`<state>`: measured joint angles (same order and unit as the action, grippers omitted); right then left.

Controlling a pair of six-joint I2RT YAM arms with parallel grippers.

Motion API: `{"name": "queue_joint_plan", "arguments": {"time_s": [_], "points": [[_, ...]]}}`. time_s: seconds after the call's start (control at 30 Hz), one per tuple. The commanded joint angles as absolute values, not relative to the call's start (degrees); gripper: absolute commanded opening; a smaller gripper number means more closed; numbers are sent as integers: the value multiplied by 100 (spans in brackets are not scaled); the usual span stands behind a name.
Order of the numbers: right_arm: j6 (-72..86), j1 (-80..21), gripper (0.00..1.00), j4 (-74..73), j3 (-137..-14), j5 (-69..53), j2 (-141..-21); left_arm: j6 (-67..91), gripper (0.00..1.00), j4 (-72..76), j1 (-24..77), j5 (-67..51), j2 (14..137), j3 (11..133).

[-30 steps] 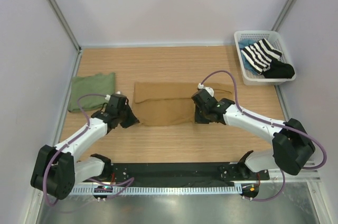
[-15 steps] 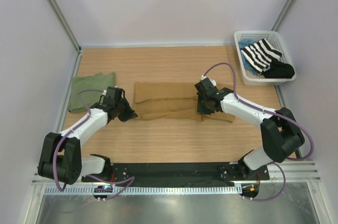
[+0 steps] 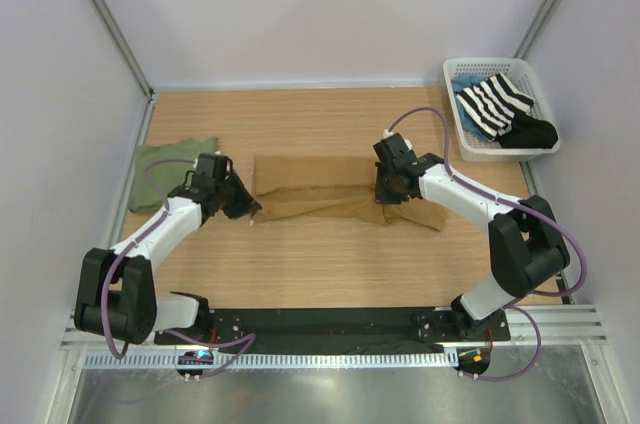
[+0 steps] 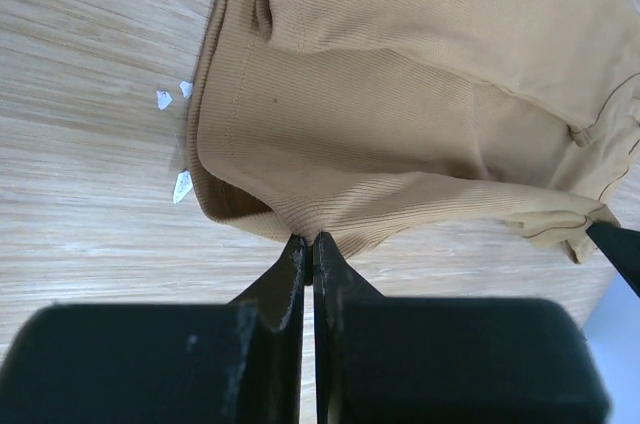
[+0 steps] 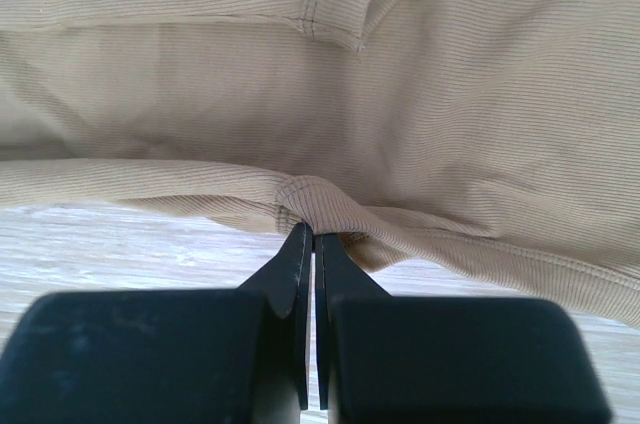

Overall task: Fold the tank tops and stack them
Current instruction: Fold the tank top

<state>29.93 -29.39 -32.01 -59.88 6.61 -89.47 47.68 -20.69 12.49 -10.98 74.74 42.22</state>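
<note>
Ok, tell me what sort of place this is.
Most likely a lab robot cell, not a home: plain white panels enclose the wooden table, and the left arm and right arm are mounted on a black rail at its near edge.

**Top view:** fixed high, above and behind the arm bases (image 3: 185, 314), looking down and forward. It is far enough off to take in the whole surface (image 3: 330, 264), with the tan top (image 3: 310, 199) near the middle.

**Left wrist view:** mounted just behind the left pincer (image 4: 312, 244), looking out past it, very close to the tan top's left end.

**Right wrist view:** mounted the same way behind the right pincer (image 5: 312, 236), very close to the tan top's right part.

**Overlap:** all three views share the tan top. Both wrist views also catch a strip of bare surface beside it.
</note>
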Motion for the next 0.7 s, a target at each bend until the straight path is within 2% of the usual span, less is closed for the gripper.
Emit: {"name": "queue_joint_plan", "arguments": {"time_s": [0.0, 0.67], "points": [[2848, -2909, 1, -3243, -6231, 606, -8877, 4685, 0, -2127, 1195, -1239, 7268, 4377], [2558, -2514, 1, -3428, -7312, 545, -9834, 4878, 0, -1609, 940, -1521, 8437, 5220]]}}
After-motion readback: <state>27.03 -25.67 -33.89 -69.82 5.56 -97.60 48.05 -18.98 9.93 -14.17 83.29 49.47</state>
